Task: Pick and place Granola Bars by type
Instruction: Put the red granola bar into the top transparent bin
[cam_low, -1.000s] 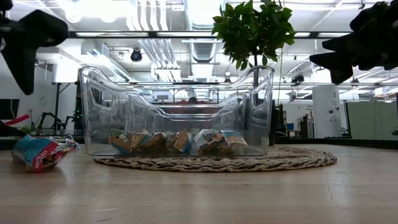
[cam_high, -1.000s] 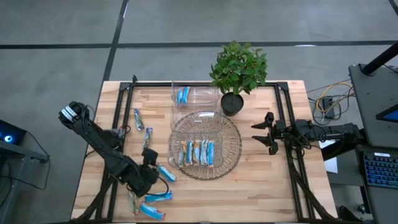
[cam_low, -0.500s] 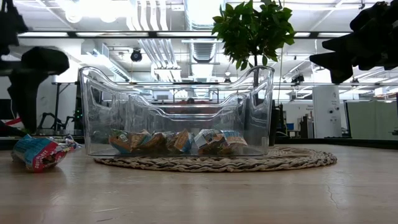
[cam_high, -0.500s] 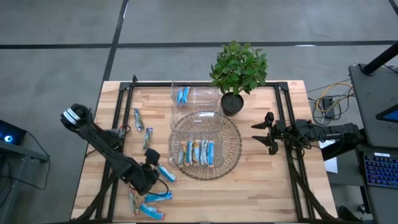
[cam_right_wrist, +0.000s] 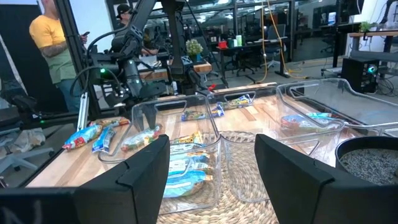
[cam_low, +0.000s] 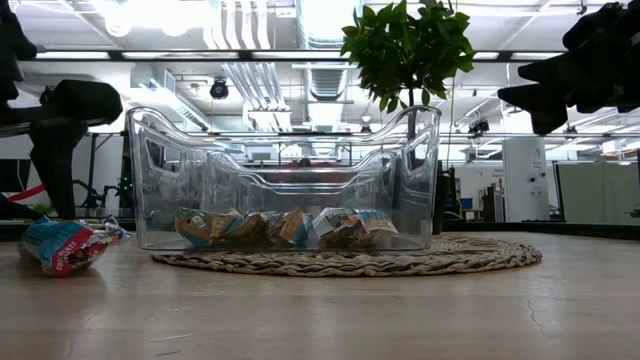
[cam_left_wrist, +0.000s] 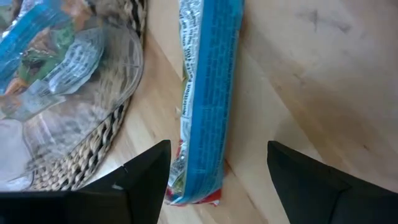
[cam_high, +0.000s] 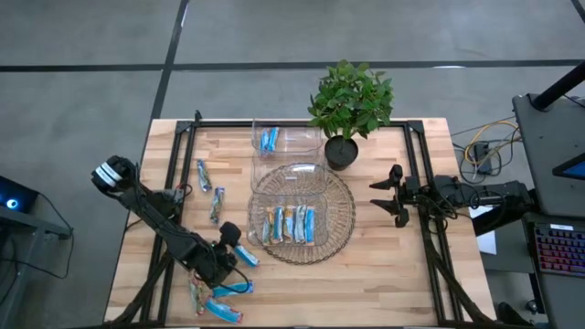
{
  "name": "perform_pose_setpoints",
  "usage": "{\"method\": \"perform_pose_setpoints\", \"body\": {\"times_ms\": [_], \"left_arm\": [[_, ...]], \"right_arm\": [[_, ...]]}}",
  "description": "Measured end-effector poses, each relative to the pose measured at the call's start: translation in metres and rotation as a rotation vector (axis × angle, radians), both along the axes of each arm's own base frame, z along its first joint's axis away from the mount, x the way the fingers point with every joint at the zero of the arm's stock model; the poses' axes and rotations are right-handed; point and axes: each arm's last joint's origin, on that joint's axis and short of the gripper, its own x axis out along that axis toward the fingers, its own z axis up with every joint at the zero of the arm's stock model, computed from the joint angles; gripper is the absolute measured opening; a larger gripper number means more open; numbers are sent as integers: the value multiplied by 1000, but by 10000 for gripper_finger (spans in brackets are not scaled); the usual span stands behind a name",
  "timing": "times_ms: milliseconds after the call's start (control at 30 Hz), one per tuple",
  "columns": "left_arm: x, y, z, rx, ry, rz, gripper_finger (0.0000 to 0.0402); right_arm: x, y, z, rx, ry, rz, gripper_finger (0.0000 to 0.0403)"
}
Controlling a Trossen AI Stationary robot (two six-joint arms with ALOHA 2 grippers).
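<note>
The left arm (cam_high: 164, 228) has swung lower over the past second, and its gripper (cam_high: 230, 249) has dropped from above the table to straddle one blue bar (cam_left_wrist: 202, 99) just outside the mat (cam_high: 343, 233). In the left wrist view its fingers (cam_left_wrist: 146, 177) stand apart on either side of the wrapper, nothing clamped yet, so I judge a pick is about to begin.

The table (cam_high: 384, 283) has open wood on its near right side, and the right gripper (cam_high: 395, 195) waits beyond the mat's right rim, fingers apart and empty.

The big bin (cam_high: 297, 206) on the mat holds a row of bars; the rearmost bin (cam_high: 285, 142) holds two blue ones.

Loose bars (cam_high: 208, 183) lie left of the mat (more (cam_high: 219, 300) near the front edge). The chosen bar lies close to the mat's woven rim, leaving little room for the finger on that side.
</note>
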Motion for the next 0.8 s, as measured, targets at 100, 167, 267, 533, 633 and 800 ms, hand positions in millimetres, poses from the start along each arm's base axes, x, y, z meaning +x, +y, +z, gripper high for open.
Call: {"method": "perform_pose_setpoints", "body": {"times_ms": [100,167,267,533,633,800], "left_arm": [[1,3,-1,4,3,10,244],[1,3,-2,-3,14,3,235],[1,2,-2,-18,40,-25,205],[1,0,-6,-55,78,-37,74],[1,-1,-5,-69,81,-37,28],[3,-3,0,-103,76,-12,5]], "right_arm": [[0,0,0,0,0,0,224],[0,0,0,0,0,0,224],[0,0,0,0,0,0,224],[0,0,0,0,0,0,224],[0,0,0,0,0,0,224],[0,0,0,0,0,0,224]]}}
